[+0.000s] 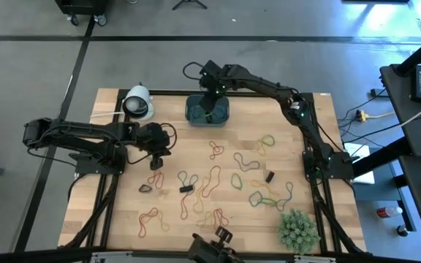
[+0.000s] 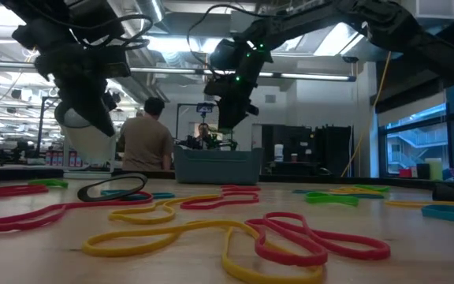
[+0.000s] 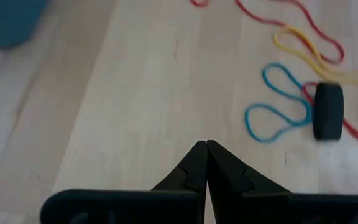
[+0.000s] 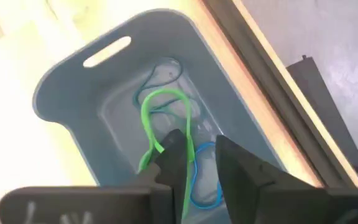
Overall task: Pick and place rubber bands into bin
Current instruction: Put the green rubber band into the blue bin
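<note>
The right gripper (image 4: 194, 163) hangs directly over the bin (image 1: 207, 109), which sits at the far edge of the bench (image 1: 115, 212). Its fingers are parted a little, and a green rubber band (image 4: 160, 118) drapes over one finger and down into the bin; I cannot tell whether it is pinched or just hooked there. A couple of blue bands (image 4: 204, 180) already lie on the bin floor. This looks like the release step of one delivery. The next move calls for shaking or lifting clear so the loop falls free. The left gripper (image 3: 206, 163) hovers with fingers pressed together and empty, over bare bench on the near-left side of the bin. Many rubber bands (image 1: 214, 179) are scattered on the bench, on the near side of the bin.
</note>
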Tool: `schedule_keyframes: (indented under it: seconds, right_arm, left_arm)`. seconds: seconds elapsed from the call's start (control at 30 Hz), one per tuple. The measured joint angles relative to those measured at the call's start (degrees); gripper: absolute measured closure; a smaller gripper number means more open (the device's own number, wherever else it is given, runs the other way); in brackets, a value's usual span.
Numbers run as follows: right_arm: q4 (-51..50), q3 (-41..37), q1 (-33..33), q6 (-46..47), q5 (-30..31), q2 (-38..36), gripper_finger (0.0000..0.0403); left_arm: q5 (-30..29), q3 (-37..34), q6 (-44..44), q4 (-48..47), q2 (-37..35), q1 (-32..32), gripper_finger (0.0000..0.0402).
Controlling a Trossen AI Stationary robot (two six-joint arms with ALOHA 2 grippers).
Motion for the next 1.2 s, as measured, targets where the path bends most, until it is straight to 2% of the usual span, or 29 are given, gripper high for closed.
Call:
schedule_keyframes:
  seconds: [0.27,0.4,0.83,1.03,1.2]
  right_arm:
    - [6.1,-7.8,0.5,4.0,0.0,0.0,0.0373]
    - [8.4,-12.2,0.6,5.3,-0.1,0.1,0.0398]
    - [9.0,-14.5,0.6,7.0,-0.1,0.1,0.0386]
    - [6.4,-11.0,0.6,4.2,-0.1,0.0,0.0372]
    - [6.4,-7.0,0.6,5.4,-0.1,-0.1,0.0358]
  left_arm:
    - [0.2,0.0,5.2,-2.0,0.0,-1.4,0.0397]
    - [-1.6,0.0,8.4,-2.6,0.0,-1.4,0.0399]
    - [-5.9,0.0,11.7,-4.6,0.0,4.4,0.0400]
    - [-5.0,0.0,11.6,-4.5,0.0,6.3,0.0400]
    - [-4.8,0.0,11.2,-4.5,0.0,6.3,0.0399]
